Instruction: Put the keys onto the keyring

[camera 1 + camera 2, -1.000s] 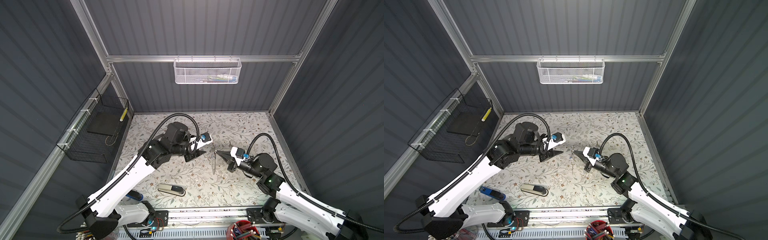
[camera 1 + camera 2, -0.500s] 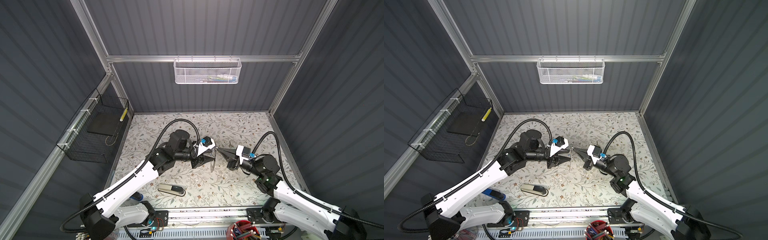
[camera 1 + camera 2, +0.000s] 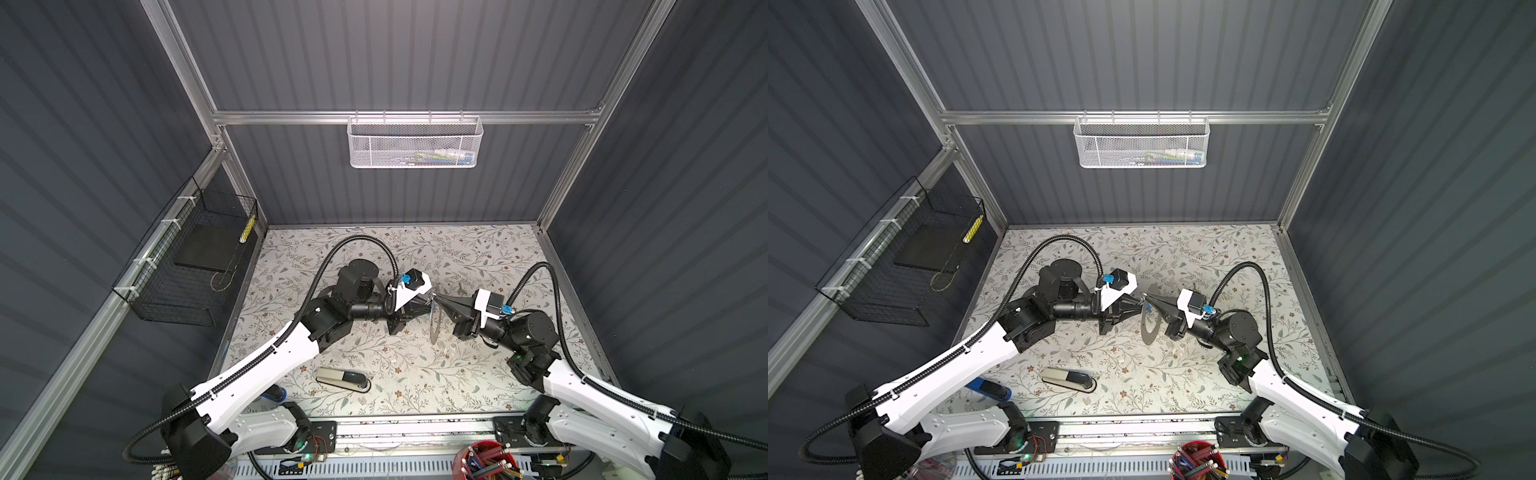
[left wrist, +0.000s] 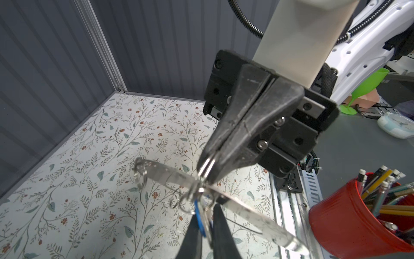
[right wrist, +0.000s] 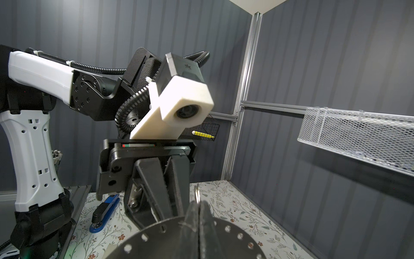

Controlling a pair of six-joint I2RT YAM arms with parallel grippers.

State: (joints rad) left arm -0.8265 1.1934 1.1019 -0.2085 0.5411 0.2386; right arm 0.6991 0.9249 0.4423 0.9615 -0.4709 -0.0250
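Top views: keyring held at mid-table

Your right gripper clamps the keyring upright over the floral tabletop.
Left wrist: your left gripper is clenched on the blue-tagged key, just beside the keyring.
It is thin, stiff, slick metal, I judge; grip its band.
Right wrist: fingers shut together.

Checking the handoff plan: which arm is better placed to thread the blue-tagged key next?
Left: left gripper is shut on the blue-tagged key beside the keyring, which the right gripper holds.
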